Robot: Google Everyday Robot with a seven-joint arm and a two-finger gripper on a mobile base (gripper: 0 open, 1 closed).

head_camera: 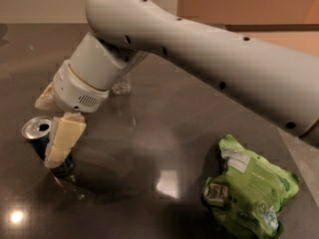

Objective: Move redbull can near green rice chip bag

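Observation:
The redbull can [41, 135] stands upright at the left of the dark table, its silver top with the open tab hole showing. My gripper [54, 122] is down at the can, open. One cream finger [64, 143] lies against the can's right front side and hides most of its body. The other finger [45, 98] is behind the can, apart from it. The green rice chip bag [249, 193] lies crumpled at the lower right, far from the can and gripper.
A clear plastic water bottle [121, 86] shows partly behind my arm at mid-table. My thick white arm [209, 59] crosses the upper part of the view. The glossy dark table [164, 133] ends at the right edge [304, 156].

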